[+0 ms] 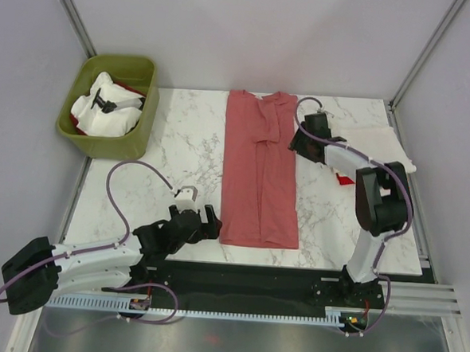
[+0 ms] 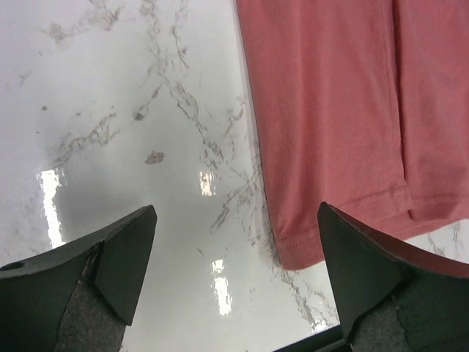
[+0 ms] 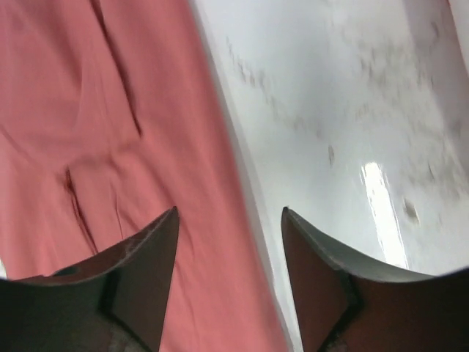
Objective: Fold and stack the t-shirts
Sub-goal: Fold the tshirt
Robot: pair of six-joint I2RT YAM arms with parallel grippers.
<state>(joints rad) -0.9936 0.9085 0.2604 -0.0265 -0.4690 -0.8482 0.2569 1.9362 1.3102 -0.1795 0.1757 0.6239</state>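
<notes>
**A:** Where's the salmon shirt (image 1: 260, 177) now?

**B:** In the middle of the desk (image 1: 181, 141), as a long strip with both sides folded in. The collar is at the far edge and the hem at the near edge.

**A:** And the tools?

**B:** The left tool (image 1: 198, 223) hovers just beside the hem's near-left corner, spread wide and holding nothing. The right tool (image 1: 299, 138) sits over the strip's right edge near the far end, also spread and empty.

**A:** So I'd guess the crosswise fold comes next.

**B:** Likely. The left wrist view shows two layers at the hem (image 2: 330, 110), so the pinch should catch both or the lower one will drag behind. The tool should come in low, with one finger sliding under the cloth.

**A:** What about the right side?

**B:** It would need to take the matching corner so the hem travels level. Lift only enough to clear the cloth, lay the hem down square on the collar, then let go.

**A:** Where are the others?

**B:** The cream-white shirt (image 1: 396, 146) lies at the right edge, with a bit of the bright red shirt (image 1: 345, 179) showing beside it. The green bin (image 1: 137, 138) by the far-left corner holds white cloth (image 1: 111, 113).
</notes>
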